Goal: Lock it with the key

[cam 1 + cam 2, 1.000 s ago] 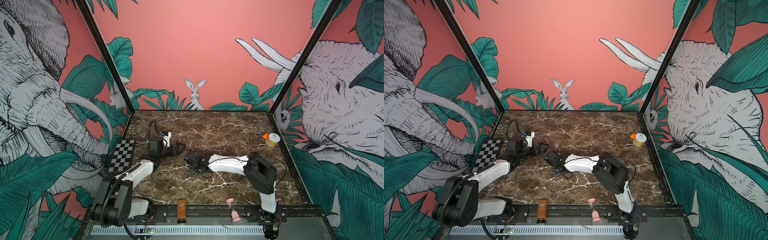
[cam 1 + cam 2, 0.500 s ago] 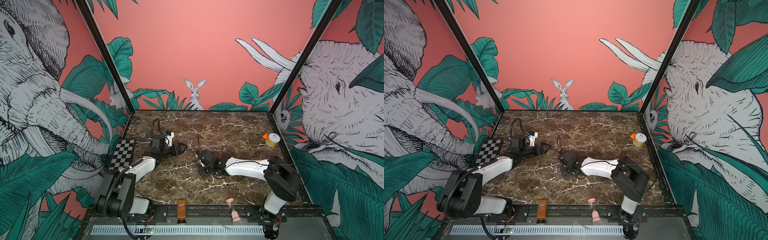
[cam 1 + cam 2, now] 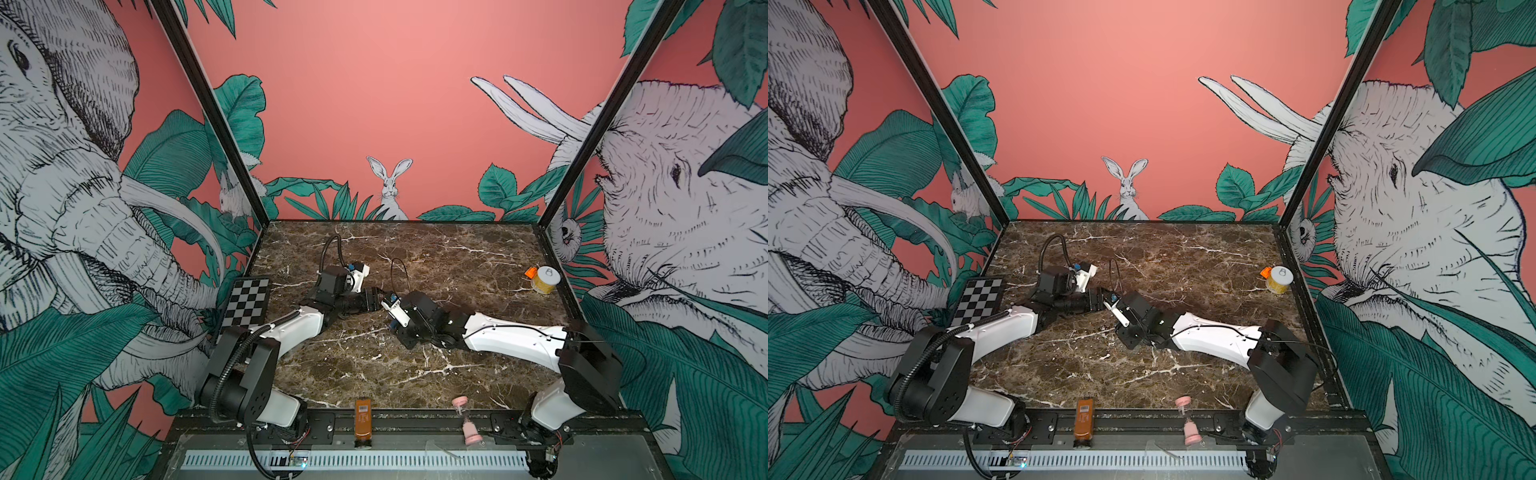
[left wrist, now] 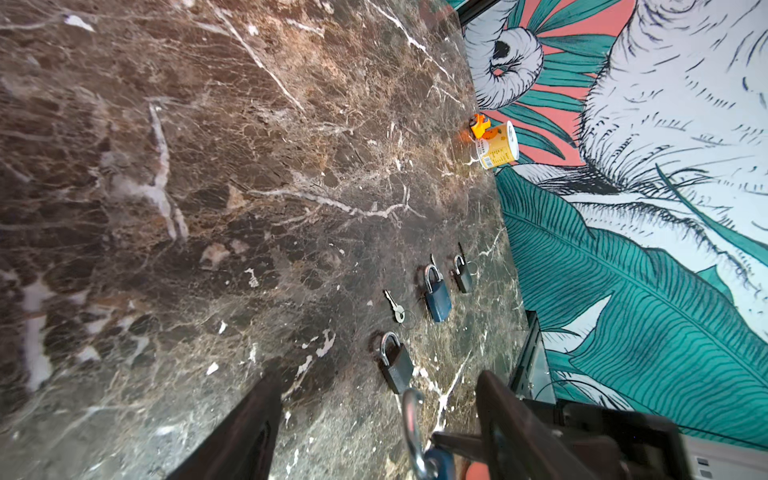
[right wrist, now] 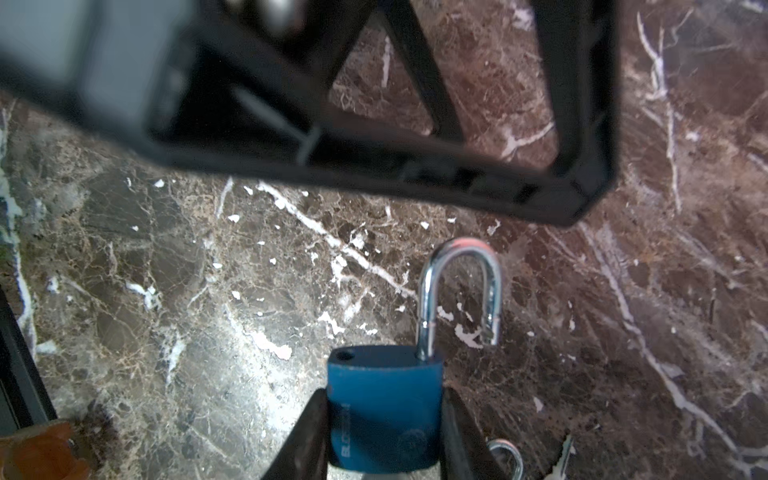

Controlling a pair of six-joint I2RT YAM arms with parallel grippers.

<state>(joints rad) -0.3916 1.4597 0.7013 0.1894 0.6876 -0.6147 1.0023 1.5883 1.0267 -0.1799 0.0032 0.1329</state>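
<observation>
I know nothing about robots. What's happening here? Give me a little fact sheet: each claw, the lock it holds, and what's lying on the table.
right gripper: shut on the body of the held blue padlock
shackle: open, its free end out of the body
left gripper: jaws apart, the shackle between its fingers, not gripped
key: loose on the marble table, in neither gripper
also on the table: dark padlock, second blue padlock, small dark padlock
by the wall: yellow can
</observation>
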